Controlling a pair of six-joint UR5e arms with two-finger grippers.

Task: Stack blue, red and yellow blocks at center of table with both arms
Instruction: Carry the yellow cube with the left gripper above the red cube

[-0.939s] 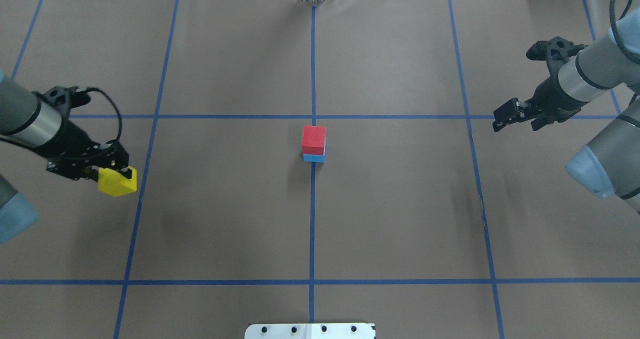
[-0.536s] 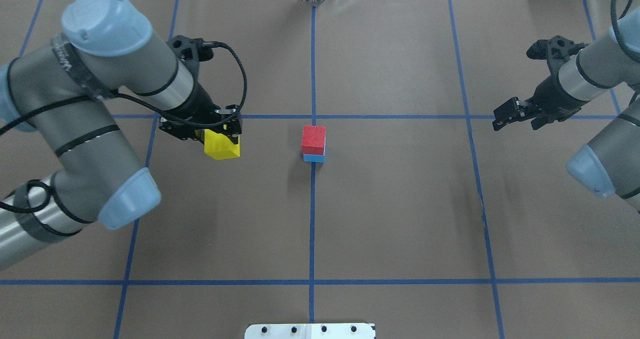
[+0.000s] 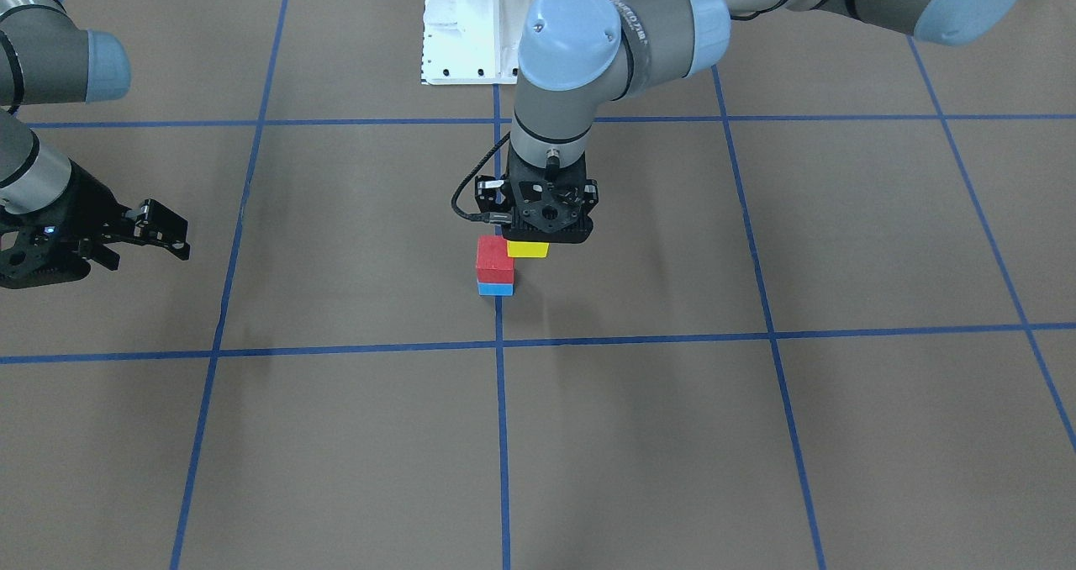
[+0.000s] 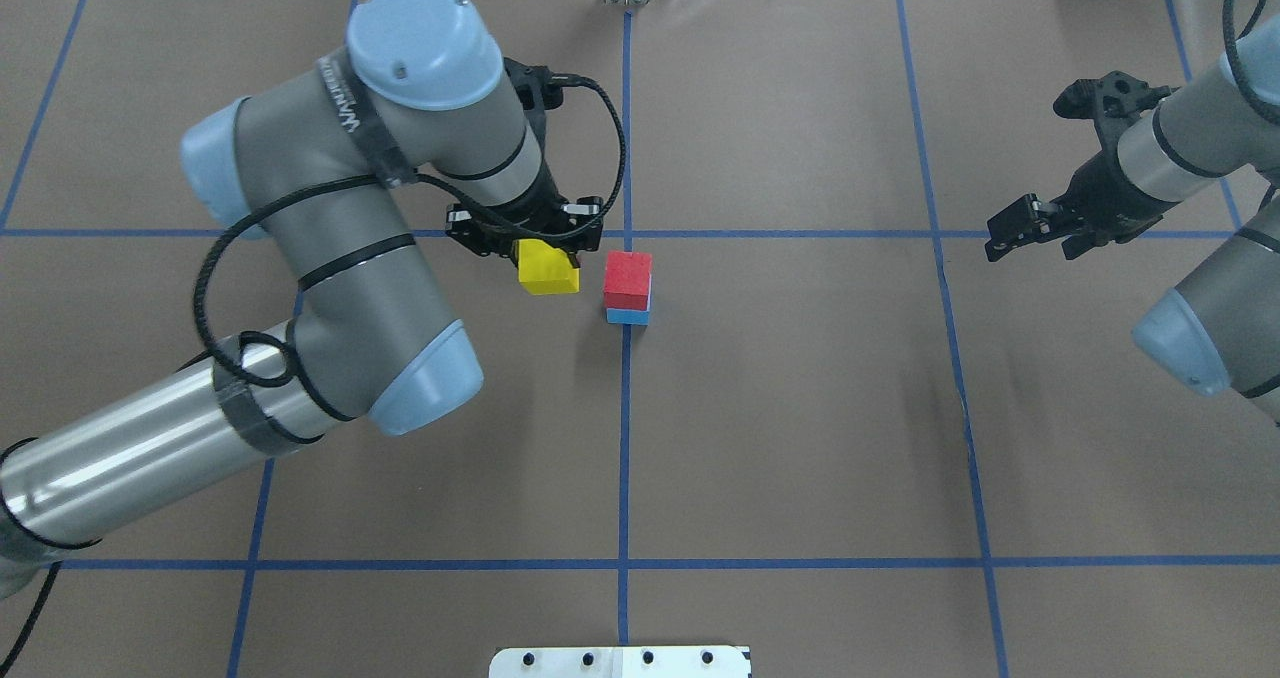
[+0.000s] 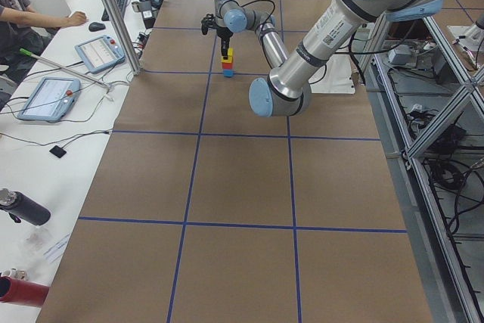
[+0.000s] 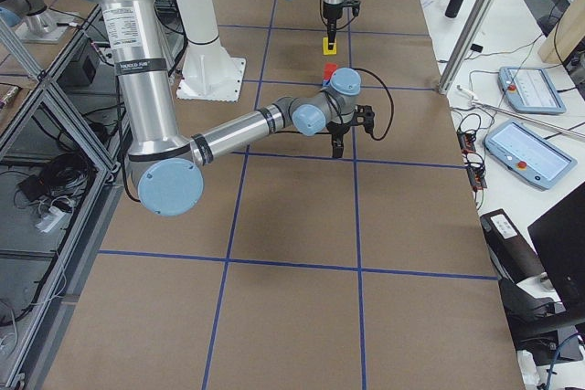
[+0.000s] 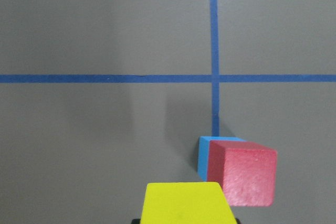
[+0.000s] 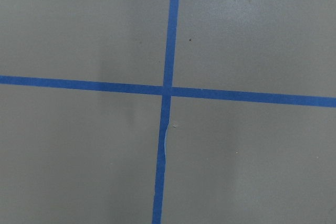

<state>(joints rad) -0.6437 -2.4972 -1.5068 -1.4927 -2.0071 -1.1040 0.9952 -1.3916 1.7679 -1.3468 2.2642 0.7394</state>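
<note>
A red block (image 4: 627,276) sits on a blue block (image 4: 627,315) at the table's centre crossing, also in the front view as red (image 3: 494,255) on blue (image 3: 495,288). My left gripper (image 4: 545,256) is shut on a yellow block (image 4: 547,267) and holds it in the air just left of the stack. The left wrist view shows the yellow block (image 7: 182,202) at the bottom edge, with the red block (image 7: 244,177) and blue block (image 7: 203,153) to its right. My right gripper (image 4: 1010,236) is open and empty, far right of the stack.
Blue tape lines (image 4: 625,438) divide the brown table cover into squares. The white robot base (image 3: 471,28) stands at the near edge. The right wrist view shows only a tape crossing (image 8: 167,90).
My left arm has swung from the far left toward the centre, carrying the yellow block up close beside the red and blue stack. The right arm has not moved.
</note>
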